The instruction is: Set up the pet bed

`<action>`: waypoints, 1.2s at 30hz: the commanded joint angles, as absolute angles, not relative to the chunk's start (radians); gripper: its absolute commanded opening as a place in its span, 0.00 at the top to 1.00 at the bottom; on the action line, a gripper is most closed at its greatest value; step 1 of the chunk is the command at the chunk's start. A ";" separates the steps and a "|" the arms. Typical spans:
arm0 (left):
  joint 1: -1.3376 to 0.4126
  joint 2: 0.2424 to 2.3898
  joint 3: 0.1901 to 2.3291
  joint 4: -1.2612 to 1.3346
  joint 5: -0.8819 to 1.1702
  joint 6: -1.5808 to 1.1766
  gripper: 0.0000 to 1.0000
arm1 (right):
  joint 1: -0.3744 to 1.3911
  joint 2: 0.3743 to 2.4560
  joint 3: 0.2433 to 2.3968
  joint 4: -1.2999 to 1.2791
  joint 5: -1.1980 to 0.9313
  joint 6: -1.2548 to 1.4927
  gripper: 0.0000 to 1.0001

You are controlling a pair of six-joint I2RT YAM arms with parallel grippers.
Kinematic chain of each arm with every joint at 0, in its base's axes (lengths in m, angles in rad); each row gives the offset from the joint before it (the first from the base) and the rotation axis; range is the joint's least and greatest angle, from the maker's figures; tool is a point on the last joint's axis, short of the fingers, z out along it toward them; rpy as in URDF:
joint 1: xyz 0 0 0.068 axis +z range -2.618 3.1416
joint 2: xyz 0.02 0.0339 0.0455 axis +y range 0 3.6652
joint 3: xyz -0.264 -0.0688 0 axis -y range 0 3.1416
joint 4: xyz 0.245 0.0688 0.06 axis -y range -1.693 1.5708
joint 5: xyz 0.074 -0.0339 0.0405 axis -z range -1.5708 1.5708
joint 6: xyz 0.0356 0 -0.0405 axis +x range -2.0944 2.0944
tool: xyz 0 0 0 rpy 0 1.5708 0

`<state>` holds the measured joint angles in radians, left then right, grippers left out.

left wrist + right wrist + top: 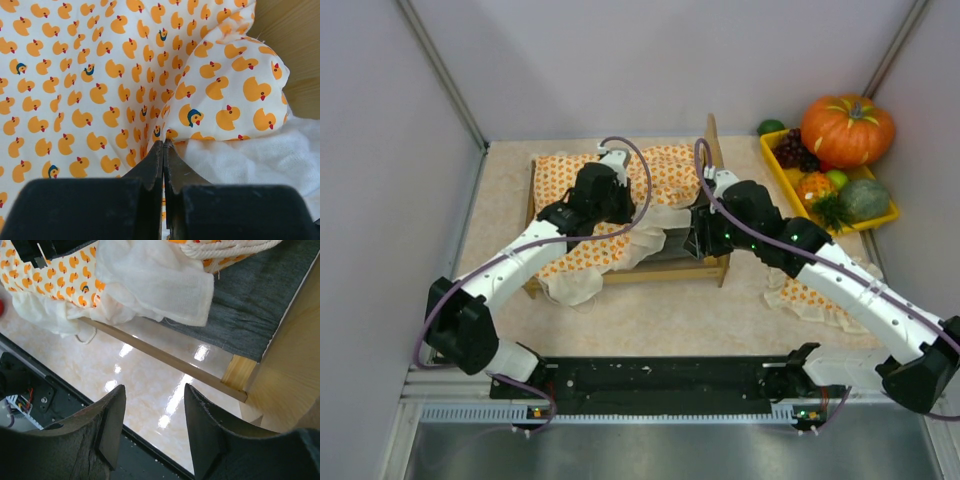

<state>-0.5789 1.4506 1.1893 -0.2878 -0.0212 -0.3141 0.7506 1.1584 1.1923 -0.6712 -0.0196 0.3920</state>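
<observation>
**Spreading the cover: firm pinch, one flat pull**

We judge the step in hand to be drawing the duck-print bedspread over the pet bed. The left claw has its fingers pressed together on a fold of that cloth, which rises in a ridge from the tips. Beside it the cover is bunched, with its white lining showing.

To do this well, we would hold the pinch firm and low. We would pull toward the headboard in one even line so that the ridge flattens.

The right claw hangs with its fingers apart and nothing between them, above the front rail near the headboard corner. We think it is well placed to catch the turned-back white edge and draw it over the bare base. It should take cloth alone, not the rail, or the light frame may shift.

The bed stands in the middle of the worktop, between the two arms. It is a pale wooden frame with a tall plywood headboard at its right end. Its dark grey fabric base is uncovered at that end, and the cover hides the rest.
</observation>
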 commanded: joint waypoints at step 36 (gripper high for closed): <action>-0.379 1.532 1.147 -0.236 0.287 -0.476 1.00 | 0.667 1.628 1.626 -0.692 0.169 0.032 0.40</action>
